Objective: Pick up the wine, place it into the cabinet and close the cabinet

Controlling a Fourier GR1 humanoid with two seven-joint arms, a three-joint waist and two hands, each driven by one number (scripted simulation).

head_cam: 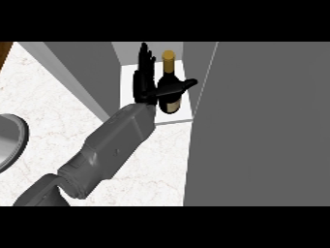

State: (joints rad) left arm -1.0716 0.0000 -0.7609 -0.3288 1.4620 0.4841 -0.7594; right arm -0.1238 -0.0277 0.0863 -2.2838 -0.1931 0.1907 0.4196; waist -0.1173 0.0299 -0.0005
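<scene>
Inside grey cabinet point(267, 121), left hand point(147, 80) releases wine bottle point(170, 92), fingers point(145, 58) straight.

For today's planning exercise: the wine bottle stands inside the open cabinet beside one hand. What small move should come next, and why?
Probably draw the hand back out of the cabinet: the wine bottle already stands upright inside, fingers straight beside it, thumb across it.

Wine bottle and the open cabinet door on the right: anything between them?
Head view: only a strip of white cabinet floor separates the wine bottle from the door, apart from the hand's thumb across the bottle.
</scene>
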